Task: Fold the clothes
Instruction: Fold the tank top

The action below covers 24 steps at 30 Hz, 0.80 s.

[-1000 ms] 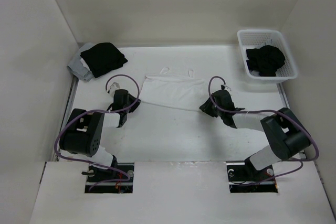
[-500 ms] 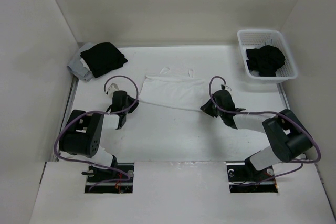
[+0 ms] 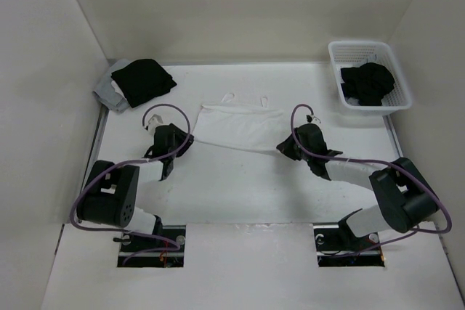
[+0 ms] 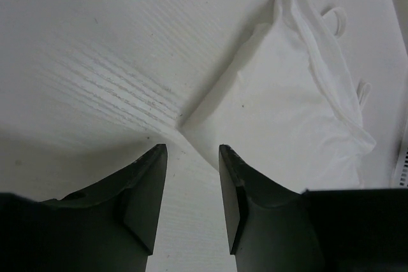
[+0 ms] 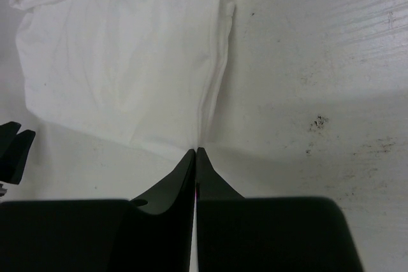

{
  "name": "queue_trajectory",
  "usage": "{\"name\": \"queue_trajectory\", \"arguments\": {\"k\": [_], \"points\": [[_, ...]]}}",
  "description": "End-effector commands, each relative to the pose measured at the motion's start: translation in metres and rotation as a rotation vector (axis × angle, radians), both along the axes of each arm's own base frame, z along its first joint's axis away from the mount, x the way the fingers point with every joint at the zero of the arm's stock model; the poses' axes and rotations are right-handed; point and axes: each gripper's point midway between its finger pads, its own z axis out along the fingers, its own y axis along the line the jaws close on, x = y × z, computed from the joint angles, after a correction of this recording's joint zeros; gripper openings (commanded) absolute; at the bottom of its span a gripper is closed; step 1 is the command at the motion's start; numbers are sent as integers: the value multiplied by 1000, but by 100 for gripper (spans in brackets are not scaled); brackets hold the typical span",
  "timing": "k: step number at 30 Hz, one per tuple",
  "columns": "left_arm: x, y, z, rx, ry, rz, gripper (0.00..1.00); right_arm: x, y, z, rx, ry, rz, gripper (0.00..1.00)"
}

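The white top [image 3: 240, 127] lies flat on the table [image 3: 240, 194], in the middle and a bit to the far side. Its two thin straps [image 3: 247, 98] point to the far wall.

The right pincer [image 5: 195, 151] is clenched tight. The near right corner of the top runs right into its tips, so it looks like it is pinching the cloth. The left pincer [image 4: 191, 151] is let go, with its two fingers apart. The near left corner of the top sits just past its tips, and it holds nothing.

Here is what could go wrong. Only one corner is held. If the right arm lifts alone, the top may drag and go crooked. The cloth is thin and flat, so the left fingers could slide over it and grab only air. They might also catch just one layer.

A white basket [image 3: 336, 70] stands at the far right. Dark clothes [image 3: 369, 81] are heaped in it. At the far left, a black garment [image 3: 142, 81] rests on a grey cloth [image 3: 105, 94], in no basket.
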Motion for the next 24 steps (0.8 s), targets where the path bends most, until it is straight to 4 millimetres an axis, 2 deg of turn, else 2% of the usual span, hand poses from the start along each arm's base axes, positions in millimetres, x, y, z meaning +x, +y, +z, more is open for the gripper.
{"name": "queue_trajectory", "arguments": {"k": [1, 4, 8, 12, 15, 17, 19, 24], "points": [[20, -11, 10, 10, -31, -47, 37, 5, 7, 7, 12, -39, 19, 3], [26, -16, 2, 14, -13, -59, 35, 3, 7, 5, 11, -35, 22, 3], [24, -18, -10, 16, 22, -60, 23, 3, 6, 5, 13, -39, 22, 3], [20, -13, -7, 24, 24, -42, 13, 3, 6, 6, 12, -41, 23, 3], [18, -9, 3, 31, 6, -33, 7, 3, 6, 8, 15, -46, 23, 3], [17, -10, 19, 24, -31, -37, 4, 3, 6, 14, 23, -64, 23, 2], [13, -12, 45, 23, -84, -47, 2, -1, 6, 29, 34, -98, 32, 1], [-15, -18, 127, 9, -246, -81, 0, -31, 3, 83, 60, -200, 64, 0]]}}
